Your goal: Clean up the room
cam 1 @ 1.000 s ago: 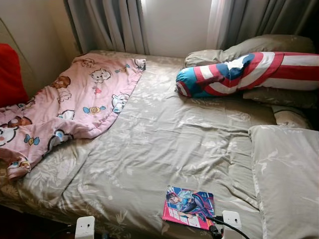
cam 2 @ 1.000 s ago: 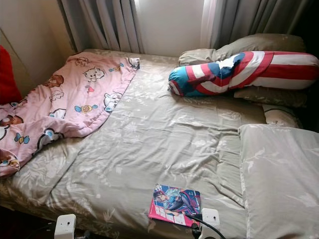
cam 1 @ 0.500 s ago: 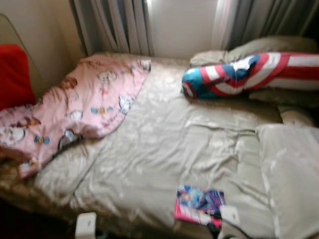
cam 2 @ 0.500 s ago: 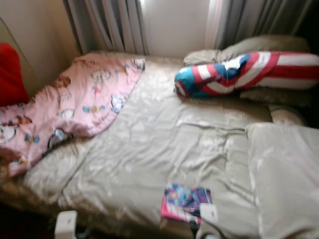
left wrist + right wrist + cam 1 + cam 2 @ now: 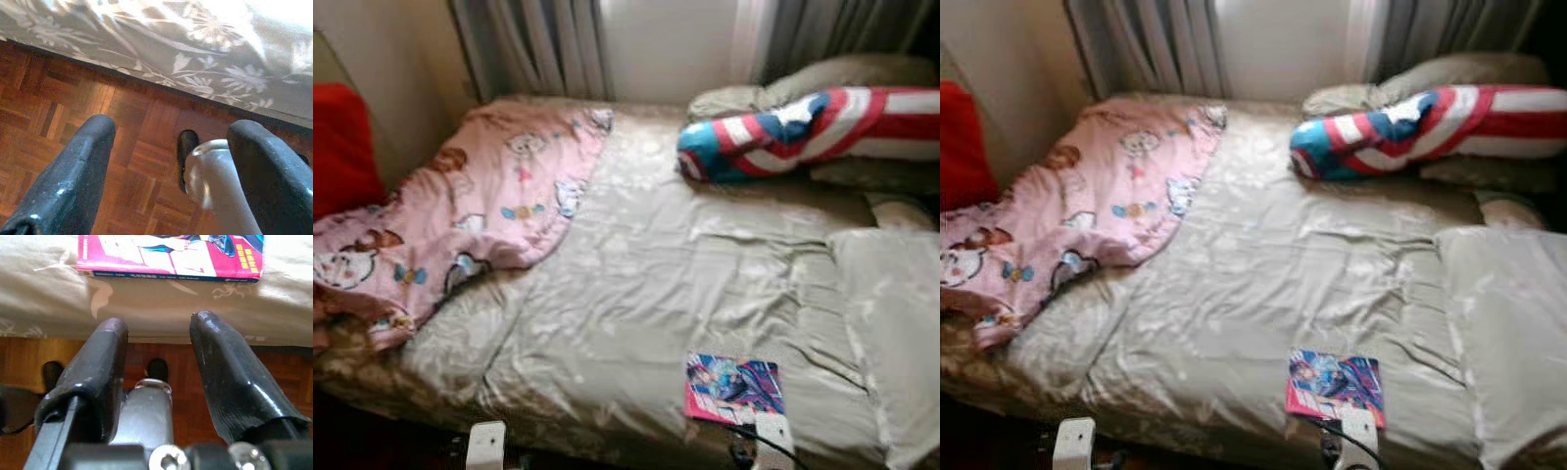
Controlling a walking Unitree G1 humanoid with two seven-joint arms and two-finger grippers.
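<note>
Camera has swung left, so everything sits further right in frame. Comic book (image 5: pixel 734 388) lies flat at the bed's (image 5: pixel 636 284) near edge. Right hand (image 5: pixel 159 320) hangs just below it, fingers spread; left hand (image 5: pixel 171 132) spread over floor (image 5: pixel 73 107).

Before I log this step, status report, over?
Right gripper open, empty, at bed edge below comic book. Left gripper open over floor. Nothing blocking.

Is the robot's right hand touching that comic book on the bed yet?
Apart. In the right wrist view, the open right hand sits below the bed's edge, with bare sheet between its fingertips and the comic book.
</note>
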